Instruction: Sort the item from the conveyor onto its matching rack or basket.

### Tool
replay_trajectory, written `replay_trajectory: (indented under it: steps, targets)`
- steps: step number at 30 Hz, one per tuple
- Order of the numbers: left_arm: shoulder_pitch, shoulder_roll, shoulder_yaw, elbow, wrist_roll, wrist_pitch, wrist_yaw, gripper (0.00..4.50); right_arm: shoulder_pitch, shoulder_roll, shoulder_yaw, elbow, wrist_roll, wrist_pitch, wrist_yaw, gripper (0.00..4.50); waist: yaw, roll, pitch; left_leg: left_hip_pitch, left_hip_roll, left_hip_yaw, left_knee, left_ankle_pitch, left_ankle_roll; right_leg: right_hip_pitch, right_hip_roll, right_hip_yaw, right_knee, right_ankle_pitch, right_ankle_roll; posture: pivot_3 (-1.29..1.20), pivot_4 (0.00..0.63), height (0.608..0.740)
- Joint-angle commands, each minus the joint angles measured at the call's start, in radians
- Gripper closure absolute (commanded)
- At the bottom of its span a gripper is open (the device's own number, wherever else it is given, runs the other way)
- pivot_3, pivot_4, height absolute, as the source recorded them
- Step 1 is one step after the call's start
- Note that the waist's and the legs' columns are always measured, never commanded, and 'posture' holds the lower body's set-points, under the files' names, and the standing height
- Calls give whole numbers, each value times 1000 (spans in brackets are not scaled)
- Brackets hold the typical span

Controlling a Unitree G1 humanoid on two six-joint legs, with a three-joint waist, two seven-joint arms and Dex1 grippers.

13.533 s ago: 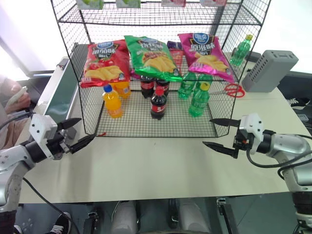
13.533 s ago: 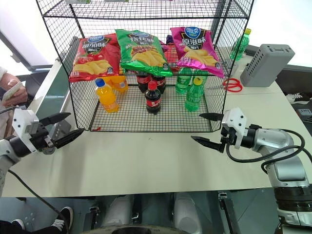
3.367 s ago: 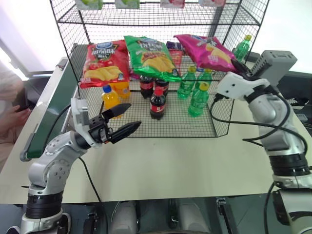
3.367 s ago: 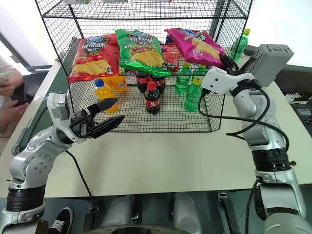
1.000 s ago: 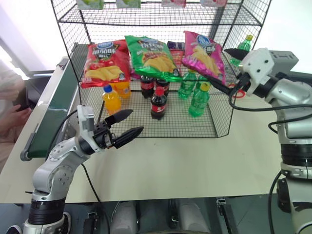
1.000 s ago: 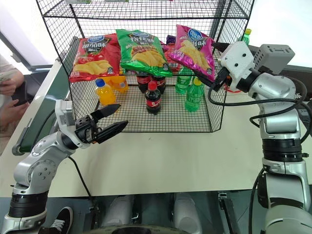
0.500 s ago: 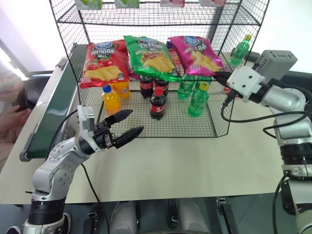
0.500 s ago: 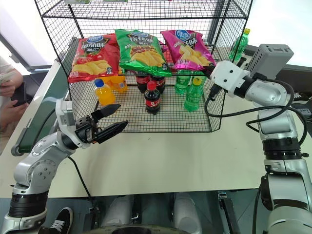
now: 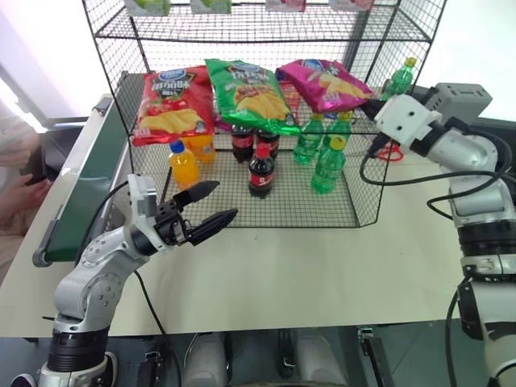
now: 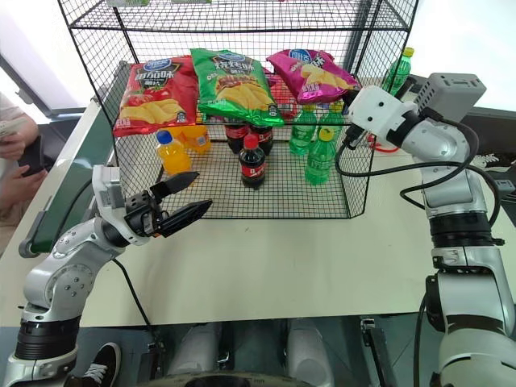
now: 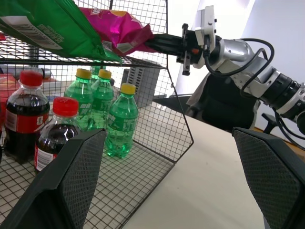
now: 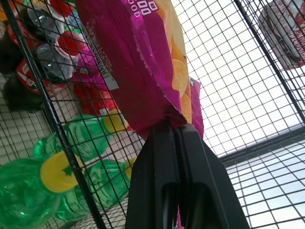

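Note:
The item, a magenta-pink chip bag [image 9: 326, 79], lies tilted over the right end of the rack's middle shelf, beside a green chip bag [image 9: 251, 93]. My right gripper [image 9: 369, 106] is shut on the pink bag's near right corner, right at the rack's corner post; the right wrist view shows the fingers [image 12: 164, 157] pinched on the bag's seam [image 12: 157, 105]. My left gripper [image 9: 211, 201] hangs open and empty in front of the black wire rack [image 9: 250, 225]. The dark-green conveyor [image 9: 93, 181] runs along the left side with nothing on its visible belt.
A red chip bag [image 9: 171, 105] lies at the left of the same shelf. Orange [image 9: 185, 168], cola [image 9: 261, 171] and green bottles [image 9: 328, 165] stand on the tier below. A grey box [image 9: 451, 113], red scissors [image 9: 389, 151] and one more green bottle [image 9: 399, 81] sit right of the rack. A person's hand [image 9: 20, 193] rests by the conveyor.
My right gripper has pushed forward with the pink bag, which went from steeply tilted to lying flatter on the shelf. The left arm has moved up and inward.

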Motion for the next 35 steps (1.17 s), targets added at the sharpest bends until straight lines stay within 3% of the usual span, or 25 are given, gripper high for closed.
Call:
replay_trajectory:
  steps: [1, 2, 8, 15, 20, 22, 25, 29, 35]
  targets:
    - [0, 3, -2, -44, -9, -14, -3, 0, -11, -5, -38, -45, 67, 44, 32, 4472, 1, 0, 0, 0, 0, 0, 0, 0, 0, 0, 0, 0, 0, 0, 0, 0, 150, 737]
    - [0, 5, 0, -42, -9, -14, -5, 0, -9, -18, -47, -47, 82, 51, 49, 4472, 1, 0, 0, 0, 0, 0, 0, 0, 0, 0, 0, 0, 0, 0, 0, 0, 150, 737]
    - [8, 12, 6, -40, -2, -20, -11, 0, 42, -96, -51, -157, 143, 138, 170, 1743, 4, 0, 0, 0, 0, 0, 0, 0, 0, 0, 0, 0, 0, 0, 0, 0, 150, 737]
    - [22, 54, 35, -31, 9, 13, 31, 0, 148, -156, -188, -377, 410, 369, 312, 1743, 4, 0, 0, 0, 0, 0, 0, 0, 0, 0, 0, 0, 0, 0, 0, 0, 150, 737]
    - [34, 155, 103, -21, 83, 13, 96, 0, 282, -152, -351, -610, 847, 742, 357, 1743, 3, 0, 0, 0, 0, -1, 0, 0, 1, 0, 0, -1, 0, 0, 0, 0, 150, 737]
    - [51, 197, 148, -29, 77, 46, 121, 0, 362, -138, -379, -670, 951, 835, 346, 1219, 4, 0, 0, 0, 1, -2, 0, 0, 1, 0, 0, -1, 0, 0, 0, 0, 150, 737]
    - [99, 260, 204, -43, 49, 99, 113, 0, 531, -130, -352, -775, 975, 867, 371, 84, 5, -1, 0, 0, 1, -2, 0, -1, 1, 1, 0, -1, -1, 0, 0, 0, 150, 737]
    - [171, 310, 273, -45, 65, 79, 73, 0, 667, -102, -279, -812, 860, 756, 401, 84, 4, 0, 0, 0, 0, -1, 0, -1, 2, 0, 0, -1, -1, 0, 0, 0, 150, 737]
    - [240, 343, 381, 39, 82, 88, 68, 0, 643, -96, -257, -704, 792, 682, 432, 84, 3, 0, 0, 1, 0, -1, 0, -1, 2, 0, 0, 0, -1, -1, -1, 0, 150, 737]
